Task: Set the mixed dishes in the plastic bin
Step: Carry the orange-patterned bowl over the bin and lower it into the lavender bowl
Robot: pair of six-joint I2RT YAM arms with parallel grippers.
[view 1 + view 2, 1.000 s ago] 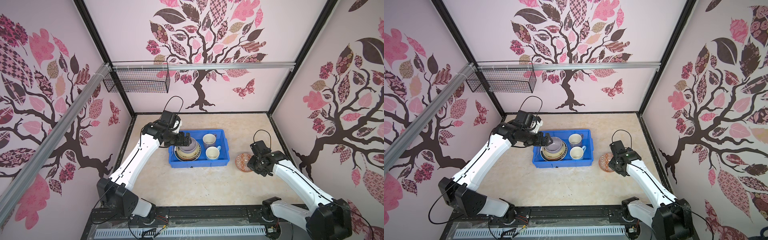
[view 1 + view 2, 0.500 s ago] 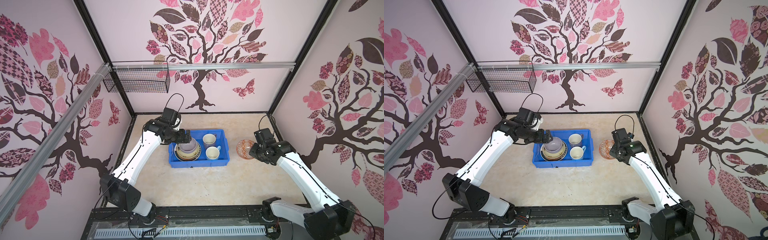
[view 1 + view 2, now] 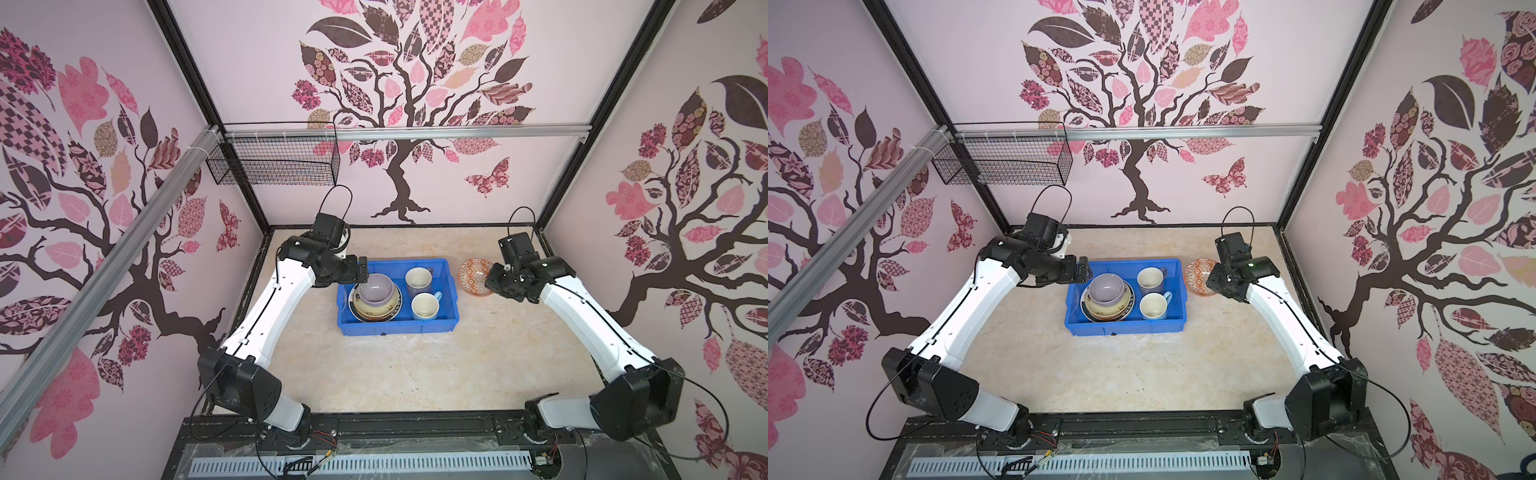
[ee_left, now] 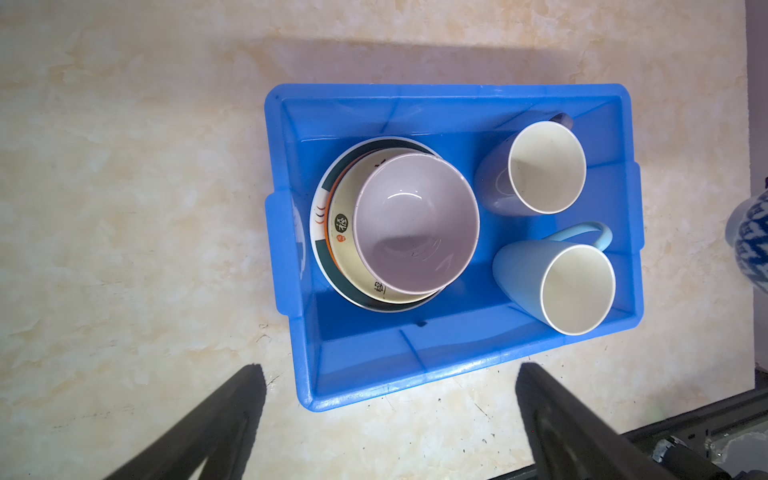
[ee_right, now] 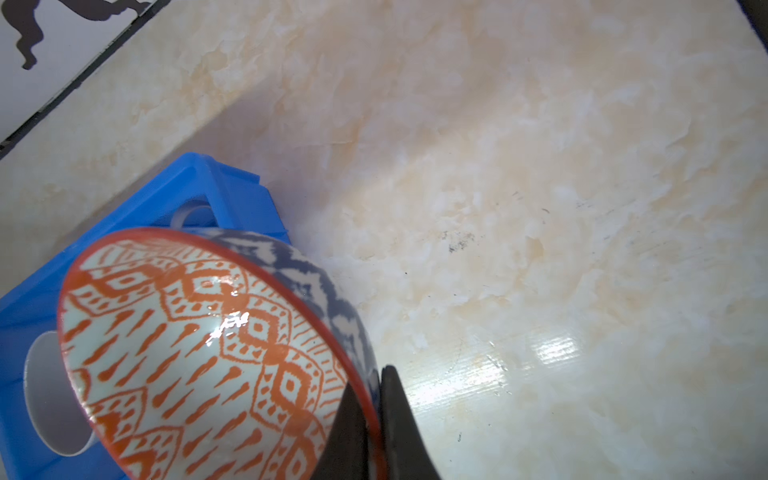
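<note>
The blue plastic bin (image 3: 399, 329) (image 3: 1125, 326) (image 4: 374, 376) holds a stack of plates (image 3: 376, 314) (image 4: 332, 249) with a lavender bowl (image 3: 376, 289) (image 3: 1106, 287) (image 4: 415, 222) on top. Beside them stand a lavender mug (image 3: 419, 278) (image 4: 546, 166) and a light-blue mug (image 3: 424, 306) (image 4: 577, 286). My left gripper (image 3: 363, 270) (image 3: 1084, 270) (image 4: 388, 370) hangs open and empty over the bin's back-left corner. My right gripper (image 3: 490, 283) (image 5: 370, 390) is shut on the rim of the orange-white patterned bowl (image 3: 473, 276) (image 3: 1198, 274) (image 5: 199, 353). It holds the bowl tilted above the table, just right of the bin.
A black wire basket (image 3: 274, 164) (image 3: 1005, 160) hangs on the back-left rail, high above the table. Patterned walls close in the marble table (image 3: 415, 374) on three sides. The bin's right wall (image 5: 199, 178) lies close under the held bowl.
The right gripper has lifted the patterned bowl off the table and carried it back, level with the bin's far half. The left gripper has drawn back from over the lavender bowl.
</note>
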